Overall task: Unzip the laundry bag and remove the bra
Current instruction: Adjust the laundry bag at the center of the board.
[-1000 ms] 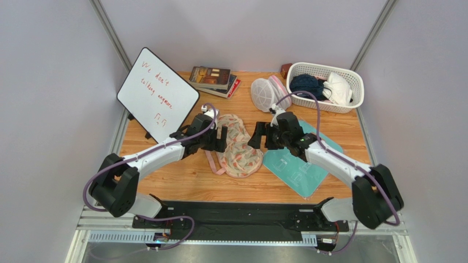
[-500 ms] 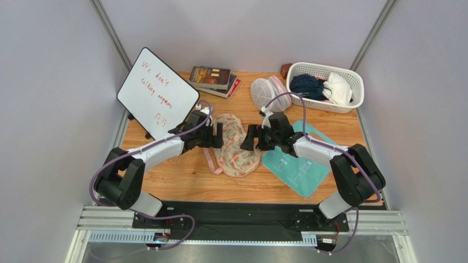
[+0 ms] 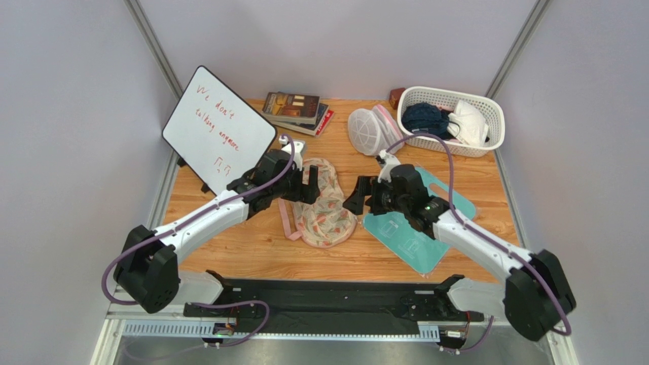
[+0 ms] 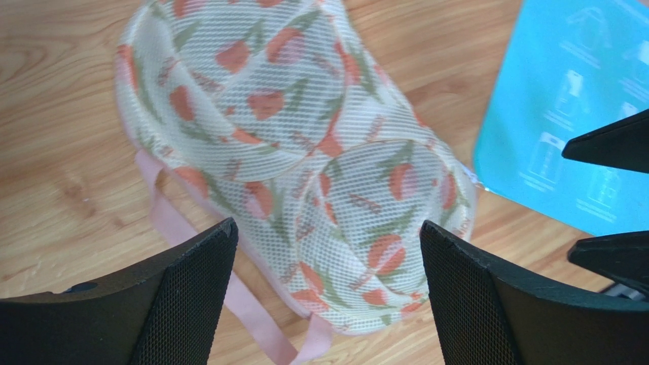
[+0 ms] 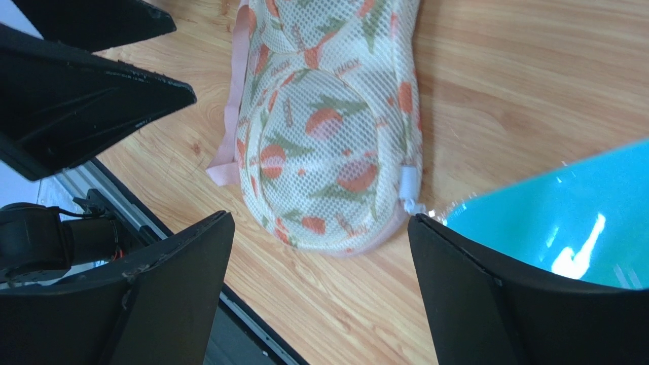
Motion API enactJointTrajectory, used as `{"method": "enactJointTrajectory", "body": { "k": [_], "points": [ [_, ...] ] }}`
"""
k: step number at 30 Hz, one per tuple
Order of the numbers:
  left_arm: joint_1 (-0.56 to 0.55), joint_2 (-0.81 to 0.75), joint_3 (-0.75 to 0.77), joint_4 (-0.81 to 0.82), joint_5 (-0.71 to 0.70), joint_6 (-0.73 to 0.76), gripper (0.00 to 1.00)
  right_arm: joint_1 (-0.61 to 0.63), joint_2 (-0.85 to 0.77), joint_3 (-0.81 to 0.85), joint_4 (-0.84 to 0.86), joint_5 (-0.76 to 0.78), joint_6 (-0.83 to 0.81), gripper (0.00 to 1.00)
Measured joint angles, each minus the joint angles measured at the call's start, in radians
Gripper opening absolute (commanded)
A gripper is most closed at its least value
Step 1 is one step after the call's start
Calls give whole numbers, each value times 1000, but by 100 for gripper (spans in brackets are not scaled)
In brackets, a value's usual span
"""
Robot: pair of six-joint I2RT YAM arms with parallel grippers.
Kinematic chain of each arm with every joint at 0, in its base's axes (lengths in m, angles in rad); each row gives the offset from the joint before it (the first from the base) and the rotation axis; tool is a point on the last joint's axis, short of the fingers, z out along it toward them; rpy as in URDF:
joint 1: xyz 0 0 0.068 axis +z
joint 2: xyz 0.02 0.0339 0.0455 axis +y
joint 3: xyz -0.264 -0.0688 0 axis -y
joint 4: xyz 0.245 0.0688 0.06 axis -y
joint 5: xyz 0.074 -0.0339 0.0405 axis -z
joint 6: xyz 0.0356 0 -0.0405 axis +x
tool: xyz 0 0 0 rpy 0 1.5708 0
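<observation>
My left claw (image 3: 308,182) hovers wide open and empty over the bag's far-left edge. The laundry bag (image 3: 327,205) lies flat mid-surface (image 3: 251,251), looking zipped, with nothing taken out yet. Its long axis runs far to near, pink strap (image 3: 291,220) on the left and white tab (image 5: 407,182) on the right. My right claw (image 3: 356,199) is equally open and empty, just beside it.

The laundry bag (image 3: 326,204) lies flat at the middle of the table (image 3: 251,251), its long axis running roughly from 12 o'clock to 6 o'clock. It is a two-lobed pouch of cream mesh printed with peach-orange flowers and green leaves, edged in pink, and both lobes bulge upward. A pink strap (image 3: 290,220) loops out onto the wood at its 8 o'clock side. A small white tab (image 5: 407,182) sits on the near lobe's edge at about 4 o'clock.
</observation>
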Motion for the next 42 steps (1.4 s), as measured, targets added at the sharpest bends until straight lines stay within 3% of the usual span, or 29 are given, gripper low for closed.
{"method": "enactJointTrajectory", "body": {
  "k": [4,12,19,42],
  "points": [
    [-10,26,17,7,59,13,94,0,-160,-116,-16,44,7,82],
    [-8,212,94,21,129,32,94,0,-169,-262,-51,119,11,71],
    [9,350,172,10,108,61,94,0,-127,-263,-36,196,-34,64],
    [77,415,182,6,161,134,93,31,132,-133,124,146,-353,62]
  ]
}}
